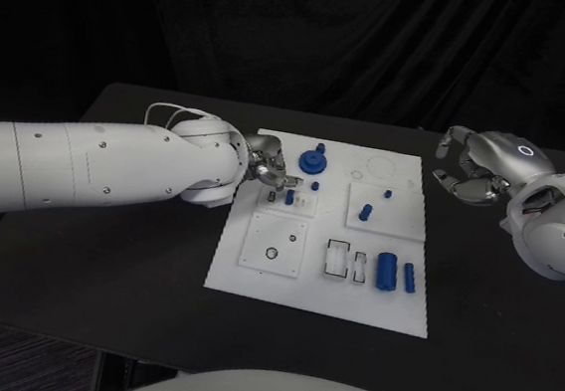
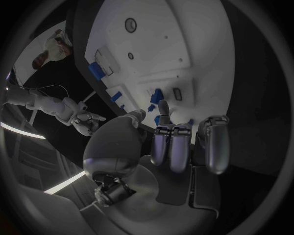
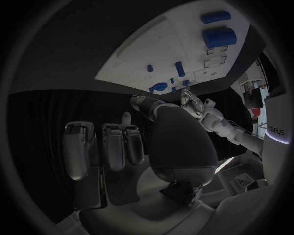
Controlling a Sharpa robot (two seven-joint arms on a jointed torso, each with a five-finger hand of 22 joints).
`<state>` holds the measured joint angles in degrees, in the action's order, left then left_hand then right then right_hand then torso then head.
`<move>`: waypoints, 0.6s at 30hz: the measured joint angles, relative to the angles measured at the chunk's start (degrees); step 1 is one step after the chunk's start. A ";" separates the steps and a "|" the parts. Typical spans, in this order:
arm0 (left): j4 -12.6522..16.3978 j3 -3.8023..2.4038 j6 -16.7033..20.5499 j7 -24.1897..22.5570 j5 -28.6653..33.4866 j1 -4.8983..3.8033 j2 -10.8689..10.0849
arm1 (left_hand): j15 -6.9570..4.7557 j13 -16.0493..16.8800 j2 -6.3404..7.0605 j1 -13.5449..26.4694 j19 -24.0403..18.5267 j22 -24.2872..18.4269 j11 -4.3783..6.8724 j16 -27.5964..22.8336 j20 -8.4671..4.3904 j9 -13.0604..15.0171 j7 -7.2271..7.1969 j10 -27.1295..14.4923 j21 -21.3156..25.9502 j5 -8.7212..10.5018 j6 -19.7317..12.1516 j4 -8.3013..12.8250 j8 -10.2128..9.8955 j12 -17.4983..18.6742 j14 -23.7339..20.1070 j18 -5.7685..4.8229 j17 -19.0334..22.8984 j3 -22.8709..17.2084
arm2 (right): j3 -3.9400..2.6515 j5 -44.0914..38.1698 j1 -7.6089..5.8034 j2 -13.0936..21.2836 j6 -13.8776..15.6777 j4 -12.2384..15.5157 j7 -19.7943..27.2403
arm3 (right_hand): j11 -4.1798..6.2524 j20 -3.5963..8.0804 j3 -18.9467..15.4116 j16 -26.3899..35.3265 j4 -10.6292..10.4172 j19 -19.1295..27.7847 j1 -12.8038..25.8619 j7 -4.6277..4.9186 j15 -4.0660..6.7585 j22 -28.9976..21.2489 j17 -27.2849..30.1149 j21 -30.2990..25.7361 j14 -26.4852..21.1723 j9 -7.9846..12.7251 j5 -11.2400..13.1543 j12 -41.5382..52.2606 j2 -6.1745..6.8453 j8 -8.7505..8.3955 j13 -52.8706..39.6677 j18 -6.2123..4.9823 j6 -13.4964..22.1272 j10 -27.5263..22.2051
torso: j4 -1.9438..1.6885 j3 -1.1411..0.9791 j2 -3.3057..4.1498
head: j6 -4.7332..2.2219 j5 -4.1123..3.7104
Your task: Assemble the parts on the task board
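Observation:
The white task board (image 1: 255, 277) lies mid-table. My left hand (image 1: 260, 174) reaches over its upper left part. In the left wrist view, thumb and a fingertip (image 2: 164, 107) hover above a small blue peg (image 2: 159, 119), which stands upright at the board in the head view (image 1: 289, 197). A blue gear-like part (image 1: 314, 163) stands just beyond it. Two more small pegs (image 1: 368, 210) stand on the upper right square. A thick blue cylinder (image 1: 387, 271) and a thinner one (image 1: 409, 277) lie at the lower right. My right hand (image 1: 472, 175) hovers off the board's far right corner, fingers curled, holding nothing.
White inset plates with holes and slots (image 1: 272, 252) sit on the board's lower left and centre. Bare black table (image 1: 127, 262) surrounds the board, with wide room at the front and left. A dark curtain hangs behind the table's far edge.

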<state>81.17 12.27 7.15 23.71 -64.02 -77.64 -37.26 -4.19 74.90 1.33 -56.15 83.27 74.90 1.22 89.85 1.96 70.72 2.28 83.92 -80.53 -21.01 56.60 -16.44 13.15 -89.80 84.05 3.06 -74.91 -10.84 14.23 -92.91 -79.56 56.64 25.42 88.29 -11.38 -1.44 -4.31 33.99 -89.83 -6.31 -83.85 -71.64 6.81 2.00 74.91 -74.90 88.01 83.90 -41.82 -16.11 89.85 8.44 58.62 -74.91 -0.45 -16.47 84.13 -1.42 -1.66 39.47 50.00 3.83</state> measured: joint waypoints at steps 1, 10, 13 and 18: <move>0.06 -0.07 0.16 -0.31 -0.25 -0.82 -0.18 | 0.00 0.00 -0.01 -0.63 0.00 0.00 0.00 0.00 0.00 0.34 0.09 0.00 0.00 0.00 -0.43 0.04 0.20 0.00 0.00 0.00 0.00 0.04 | 0.00 0.00 0.00 0.02 0.00 0.00 -0.02 | 0.00 0.00 0.00 0.00 0.00 0.00 0.00 0.00 0.00 0.00 0.00 0.00 0.00 0.00 0.00 0.00 0.00 0.00 0.00 0.00 0.00 0.00 | 0.01 0.01 0.00 | 0.00 -0.01; -2.24 -0.09 -1.32 -2.61 -1.03 -3.96 0.19 | 0.00 0.00 -0.43 -5.21 0.21 0.00 0.00 0.00 0.21 1.33 0.71 0.00 -0.22 0.00 -2.46 0.19 -0.11 0.00 0.00 -0.01 0.00 0.47 | 0.00 0.00 0.00 -0.33 0.00 -0.14 -0.18 | 0.00 0.00 0.00 0.00 0.00 0.00 0.00 0.00 0.00 -0.01 0.00 0.00 0.00 0.00 0.00 0.00 0.00 0.00 0.00 0.00 0.00 0.00 | 0.07 -0.07 -0.07 | 0.00 -0.13; -4.19 -0.11 -4.07 -2.80 0.59 -4.53 1.28 | 0.00 0.00 -0.68 -8.27 0.21 0.00 0.00 0.00 0.21 0.80 0.70 0.00 -0.44 0.00 -2.46 1.30 -0.68 0.00 0.00 -0.01 0.00 -0.51 | 0.00 0.00 0.00 -0.46 0.02 -0.19 -0.21 | 0.00 0.00 0.00 0.00 0.00 0.00 0.00 0.00 0.00 -0.01 0.00 0.00 0.00 0.04 0.00 0.00 0.00 0.00 0.00 0.00 0.00 0.00 | 0.07 -0.12 -0.09 | 0.00 -0.24; -7.47 -0.11 -10.84 -1.01 5.33 -4.74 3.63 | 0.00 0.00 -0.63 -9.45 0.21 0.00 0.00 0.00 0.21 -1.56 0.40 0.00 -0.44 0.00 -1.07 1.43 -2.02 0.00 0.00 -0.01 0.00 -1.13 | 0.00 0.00 0.00 -0.55 0.03 -0.25 -0.24 | 0.00 0.00 0.00 0.00 0.00 0.00 0.02 0.00 0.00 -0.01 0.00 0.00 0.00 0.10 0.00 0.00 -0.01 -0.21 0.01 0.00 0.00 0.00 | 0.05 -0.19 -0.15 | 0.00 -0.35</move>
<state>73.69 12.16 -3.69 22.69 -58.69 -82.38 -33.63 -4.19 74.90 0.69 -65.60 83.48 74.90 1.22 89.85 2.17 69.16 2.68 83.92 -80.97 -21.01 55.53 -15.01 11.13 -89.80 84.05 3.05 -74.90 -11.97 14.23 -92.91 -79.56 56.09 25.45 88.04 -11.62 -1.44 -4.31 33.99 -89.83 -6.31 -83.85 -71.62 6.81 2.00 74.91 -74.91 88.01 83.90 -41.72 -16.11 89.85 8.43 58.41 -74.91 -0.45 -16.47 84.14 -1.37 -1.85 39.32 50.00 3.48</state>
